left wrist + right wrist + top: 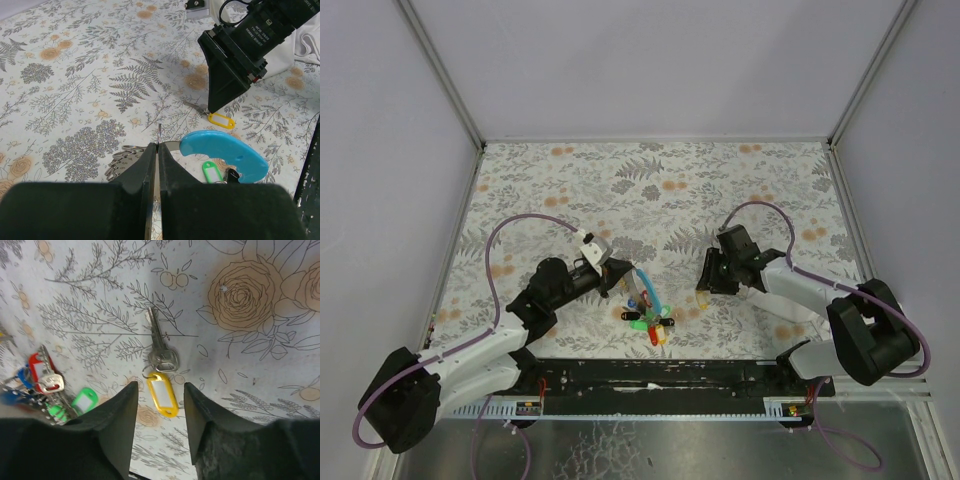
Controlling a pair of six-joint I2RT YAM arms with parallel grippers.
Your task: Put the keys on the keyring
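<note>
My left gripper [617, 278] [158, 146] is shut on the thin metal keyring [159, 133], which sticks up edge-on between its fingers. A curved blue strap [222, 152] [645, 289] runs off to the right of it. Several keys hang there: bare metal ones [121, 158] on the left and a green-tagged one [212, 171] on the right. The bunch [648, 322] lies just in front of the gripper. A loose key [160, 347] with a yellow tag [162, 393] [221, 120] lies flat on the cloth. My right gripper [160, 386] [706, 288] stands open just above it, its fingers either side of the tag.
The flowered tablecloth [660, 190] covers most of the table. Red [38, 367] and green [83, 400] tags of the bunch lie to the left of the right gripper. White enclosure walls stand on three sides. A black rail [660, 375] runs along the near edge.
</note>
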